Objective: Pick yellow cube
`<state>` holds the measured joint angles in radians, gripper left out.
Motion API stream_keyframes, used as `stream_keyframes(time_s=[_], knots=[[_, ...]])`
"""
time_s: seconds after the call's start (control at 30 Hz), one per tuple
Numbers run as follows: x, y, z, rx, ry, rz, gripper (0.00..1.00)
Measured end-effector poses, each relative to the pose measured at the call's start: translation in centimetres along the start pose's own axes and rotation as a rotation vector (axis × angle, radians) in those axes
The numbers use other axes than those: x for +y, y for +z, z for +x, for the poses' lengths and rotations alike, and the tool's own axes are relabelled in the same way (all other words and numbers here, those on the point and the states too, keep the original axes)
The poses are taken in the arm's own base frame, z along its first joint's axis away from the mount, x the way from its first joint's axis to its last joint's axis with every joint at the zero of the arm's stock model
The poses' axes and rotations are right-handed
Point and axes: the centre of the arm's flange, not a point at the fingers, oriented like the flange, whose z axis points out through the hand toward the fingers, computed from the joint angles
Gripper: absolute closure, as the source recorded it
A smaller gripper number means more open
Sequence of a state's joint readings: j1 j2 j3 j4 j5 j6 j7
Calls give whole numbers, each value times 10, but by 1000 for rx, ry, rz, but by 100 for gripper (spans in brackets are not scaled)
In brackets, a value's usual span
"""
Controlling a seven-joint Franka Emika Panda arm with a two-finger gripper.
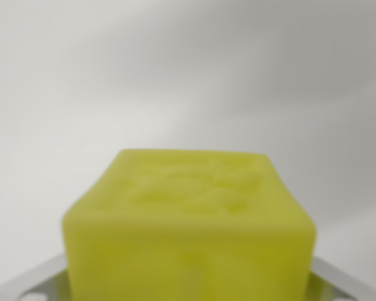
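A blurred, embossed yellow cube fills the lower centre of the wrist view, flanked by the tool's metal fingers at both bottom corners; whether they clamp it cannot be told.

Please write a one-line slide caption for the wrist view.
Blurred close-up of a yellow cube with embossed top, between metal gripper parts, against white.

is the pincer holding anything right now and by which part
Likely the yellow cube, gripped low on its sides, with metal parts at both lower corners. The blur hides actual contact, so it cannot be confirmed.
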<state>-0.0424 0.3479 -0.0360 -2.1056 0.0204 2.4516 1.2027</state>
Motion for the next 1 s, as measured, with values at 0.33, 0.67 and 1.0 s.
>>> stream_keyframes(time_s=[0.33, 0.67, 1.0], knots=[[0, -25, 0, 0, 0, 0, 100], [0, -50, 0, 0, 0, 0, 100], [0, -75, 0, 0, 0, 0, 100]])
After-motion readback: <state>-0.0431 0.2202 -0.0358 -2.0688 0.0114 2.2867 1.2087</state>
